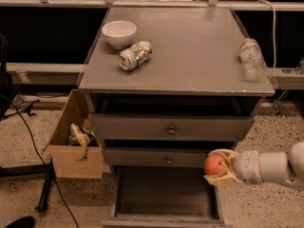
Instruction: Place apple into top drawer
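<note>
Cabinet front (142,127), hand (218,166) beside (arm (273,167) cropped), clasping apple (214,164)

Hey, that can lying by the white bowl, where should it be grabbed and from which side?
Probably best to grip the can around its mid-body, coming straight down, fingers across its round sides. It lies on its side, slanted, with the white bowl close behind, crowding a side approach. The gripper, low at right before the middle drawer, is shut on the apple.

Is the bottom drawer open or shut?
Open: the bottom drawer is pulled far out, its bare floor showing. The gripper holds the apple around its middle.
</note>
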